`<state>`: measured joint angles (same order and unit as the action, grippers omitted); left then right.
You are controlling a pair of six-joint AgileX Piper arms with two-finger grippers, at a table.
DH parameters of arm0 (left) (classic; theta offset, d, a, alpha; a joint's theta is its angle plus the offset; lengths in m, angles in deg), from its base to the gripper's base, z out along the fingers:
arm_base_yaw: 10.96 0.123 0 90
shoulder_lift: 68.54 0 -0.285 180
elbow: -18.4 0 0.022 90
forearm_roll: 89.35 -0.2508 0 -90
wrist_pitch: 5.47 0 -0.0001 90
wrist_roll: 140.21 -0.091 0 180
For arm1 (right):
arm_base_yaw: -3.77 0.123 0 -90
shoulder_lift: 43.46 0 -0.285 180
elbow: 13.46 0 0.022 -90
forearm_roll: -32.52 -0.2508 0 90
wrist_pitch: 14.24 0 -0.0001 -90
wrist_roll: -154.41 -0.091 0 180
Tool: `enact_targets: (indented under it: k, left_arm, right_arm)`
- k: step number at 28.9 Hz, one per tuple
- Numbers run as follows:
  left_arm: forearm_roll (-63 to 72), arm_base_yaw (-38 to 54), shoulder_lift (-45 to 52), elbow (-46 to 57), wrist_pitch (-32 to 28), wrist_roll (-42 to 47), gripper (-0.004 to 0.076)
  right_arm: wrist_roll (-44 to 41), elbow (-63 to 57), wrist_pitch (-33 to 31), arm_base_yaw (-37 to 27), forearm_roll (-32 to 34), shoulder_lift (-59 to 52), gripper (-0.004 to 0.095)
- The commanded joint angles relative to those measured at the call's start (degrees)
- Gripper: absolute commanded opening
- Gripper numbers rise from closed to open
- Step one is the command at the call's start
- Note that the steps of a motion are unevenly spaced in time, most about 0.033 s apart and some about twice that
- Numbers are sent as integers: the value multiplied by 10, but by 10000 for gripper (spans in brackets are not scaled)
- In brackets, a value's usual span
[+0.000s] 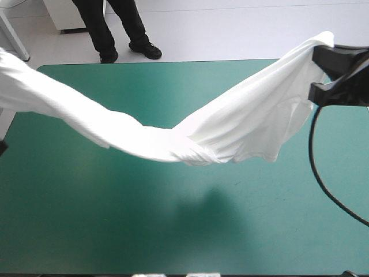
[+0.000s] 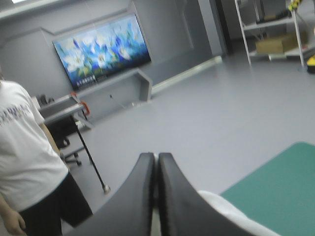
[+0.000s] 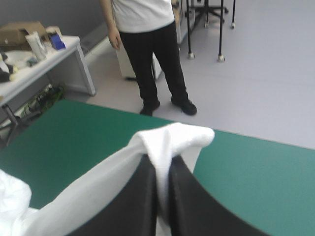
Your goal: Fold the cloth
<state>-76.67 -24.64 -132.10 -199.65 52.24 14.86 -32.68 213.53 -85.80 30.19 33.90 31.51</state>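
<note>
Fingers of left gripper [image 2: 156,158] and right gripper [image 3: 163,169] clamp opposite T-shirt [image 1: 230,127] ends, slinging it above the surface [image 1: 173,225], likely for spreading.

Two broad black fingers [image 2: 135,201] — curved like fins, narrowing to a tip — are seen on the left pincer [image 2: 156,157]; the right pincer [image 3: 161,169] is formed alike, smooth and faintly glossy.

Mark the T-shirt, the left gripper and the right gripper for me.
T-shirt [image 1: 242,121]: high view, on its wide hanging part.
left gripper [image 2: 156,160]: left wrist view, where the fingers' tips meet.
right gripper [image 3: 161,167]: right wrist view, between fingertips pinching the cloth.
</note>
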Motion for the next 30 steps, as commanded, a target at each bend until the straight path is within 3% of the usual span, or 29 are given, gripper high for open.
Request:
enact_targets:
  k: [1, 13, 19, 23, 30]
  left_arm:
    - [17, -3, 1, -53, -33, 1, -10]
    - [40, -3, 10, -40, 104, 55, -10]
    - [52, -3, 28, 29, 147, 84, -10]
    - [79, -3, 29, 52, 154, 85, -10]
    - [-4, -3, -13, 146, 161, 131, -10]
  right_arm:
    - [4, 59, 7, 1, -17, -9, -13]
    - [12, 72, 1, 1, -162, -29, -13]
    - [-12, -30, 1, 1, -213, -61, -13]
    - [-30, -119, 1, 1, -215, -73, -13]
    - [-19, -238, 59, 1, -90, -39, -13]
